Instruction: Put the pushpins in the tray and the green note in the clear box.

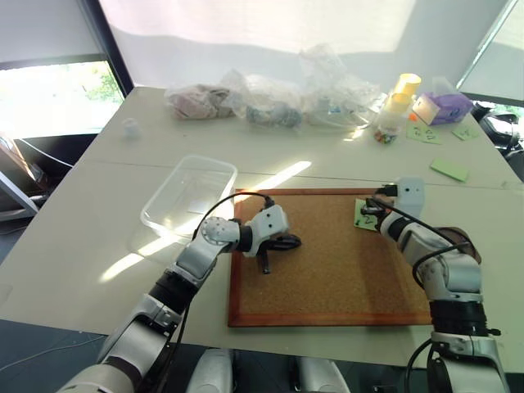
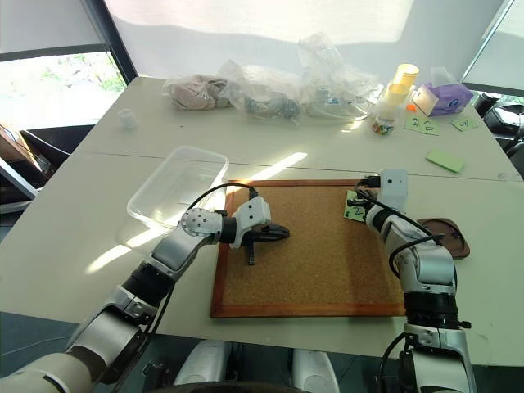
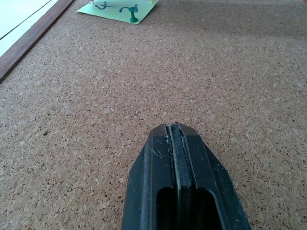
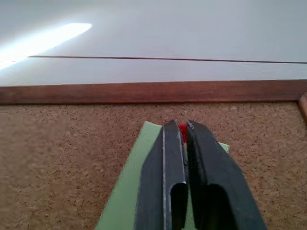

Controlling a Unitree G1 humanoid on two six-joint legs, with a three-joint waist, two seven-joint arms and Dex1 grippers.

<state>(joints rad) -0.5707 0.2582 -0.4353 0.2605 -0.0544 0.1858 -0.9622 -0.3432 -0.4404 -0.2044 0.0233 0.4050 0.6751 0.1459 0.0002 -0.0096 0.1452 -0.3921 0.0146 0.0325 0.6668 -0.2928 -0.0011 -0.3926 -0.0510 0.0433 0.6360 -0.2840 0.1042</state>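
Right wrist view: my right hand (image 4: 181, 129) pinches a red pushpin (image 4: 183, 130) on the green note (image 4: 125, 191). Tiny, hard, slippery head; note's flimsy.

My left hand (image 3: 173, 128) is shut empty.

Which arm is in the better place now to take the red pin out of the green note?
Right. The right gripper is shut on the red pushpin over the green note; the left gripper is mid-board, shut on nothing.

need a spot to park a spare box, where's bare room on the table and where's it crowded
Bare table lies left of the clear box, and a bare strip runs between the cork board and the heap of plastic bags. The far right corner is crowded: cups, green slips, tissue box.
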